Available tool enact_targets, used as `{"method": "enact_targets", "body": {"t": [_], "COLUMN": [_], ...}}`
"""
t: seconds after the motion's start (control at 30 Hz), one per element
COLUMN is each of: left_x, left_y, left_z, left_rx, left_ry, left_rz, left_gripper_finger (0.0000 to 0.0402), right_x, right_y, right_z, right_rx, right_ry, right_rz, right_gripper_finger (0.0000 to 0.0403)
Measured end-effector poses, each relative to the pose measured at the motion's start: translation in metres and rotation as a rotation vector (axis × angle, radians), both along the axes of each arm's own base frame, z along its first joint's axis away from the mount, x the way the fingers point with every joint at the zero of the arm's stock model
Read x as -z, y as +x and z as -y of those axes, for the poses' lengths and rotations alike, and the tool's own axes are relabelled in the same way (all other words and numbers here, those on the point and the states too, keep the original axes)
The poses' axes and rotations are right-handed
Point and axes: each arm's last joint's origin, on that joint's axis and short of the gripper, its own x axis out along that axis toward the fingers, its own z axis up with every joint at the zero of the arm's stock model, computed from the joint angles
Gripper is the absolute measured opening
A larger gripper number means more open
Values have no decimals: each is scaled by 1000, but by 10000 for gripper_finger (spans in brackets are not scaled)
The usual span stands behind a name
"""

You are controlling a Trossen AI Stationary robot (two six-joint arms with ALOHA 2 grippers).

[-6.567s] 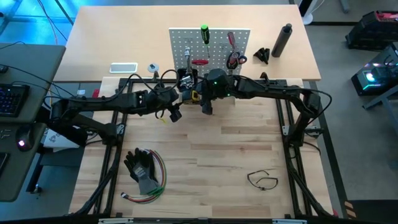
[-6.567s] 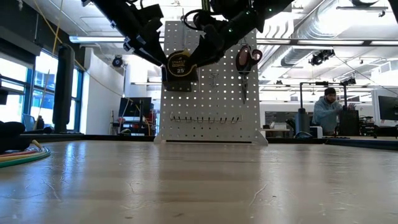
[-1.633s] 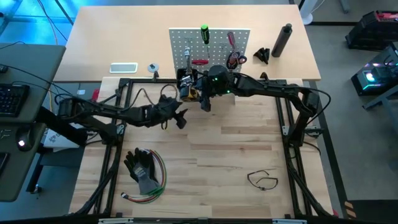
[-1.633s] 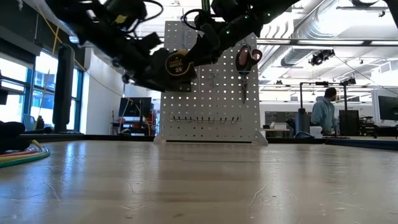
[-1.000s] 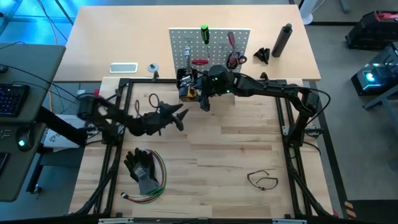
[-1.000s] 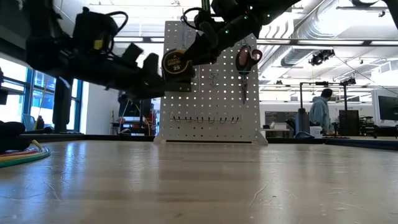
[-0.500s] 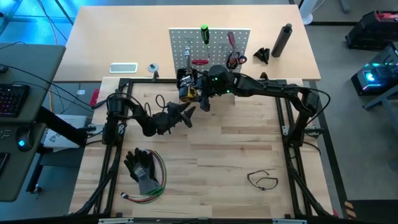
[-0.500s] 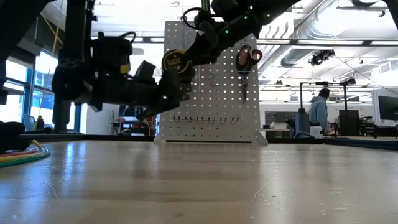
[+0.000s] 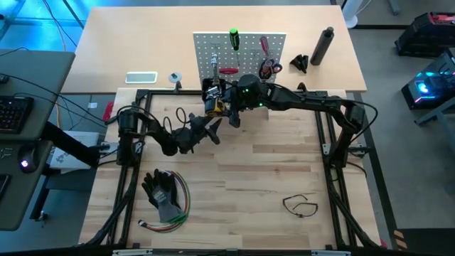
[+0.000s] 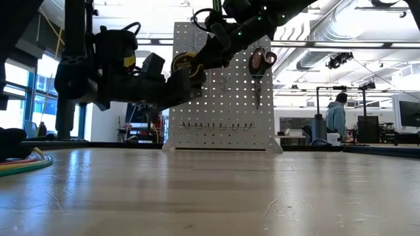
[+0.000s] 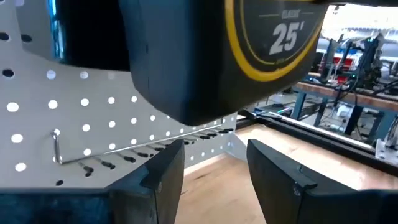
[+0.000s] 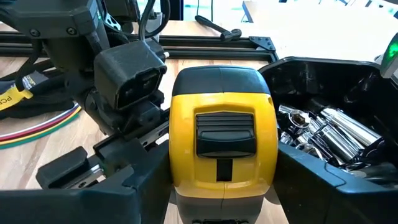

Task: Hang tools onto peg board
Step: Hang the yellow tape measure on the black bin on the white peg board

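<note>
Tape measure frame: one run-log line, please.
right gripper: shut on tape measure, at peg board | left gripper: open, empty, just below tape measure

Left gripper (image 9: pixel 213 129) fingers apart, empty; right gripper (image 9: pixel 222 107) fingers clamped.

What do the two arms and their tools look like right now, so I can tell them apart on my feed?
Both arms are dark, jointed, with black cables looped along them. The right arm shows a green light near its wrist. The left tool has two flat black fingers; a yellow label hangs by the left arm.
</note>
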Motion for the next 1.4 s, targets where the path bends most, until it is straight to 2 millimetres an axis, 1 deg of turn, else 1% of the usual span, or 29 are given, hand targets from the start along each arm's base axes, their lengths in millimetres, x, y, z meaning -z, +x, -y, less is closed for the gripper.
{"method": "enact_targets", "body": {"t": [0.1,0.33,0.4,0.67,0.87,1.17,1.4], "left_x": [-4,-22,-24,-23,-19,-19,-19], "left_y": [0,-2,-3,-3,-9,-9,-10], "left_z": [0,3,3,3,2,2,1], "left_rx": [-2,0,-11,-9,3,0,0], "left_ry": [18,97,98,90,57,57,58], "left_rz": [-2,-15,-8,-9,9,12,10], "left_gripper_finger": [166,165,165,165,165,165,165], "right_x": [0,-2,-2,-1,2,1,1], "right_y": [0,-1,-1,-1,-1,-1,0], "right_z": [0,0,0,0,0,0,-2], "right_rx": [0,-2,-2,-1,-7,-24,-23], "right_ry": [1,5,4,6,-17,-41,-64], "right_rz": [-4,2,4,-5,-19,-20,-24], "right_gripper_finger": [234,234,234,234,234,234,257]}}
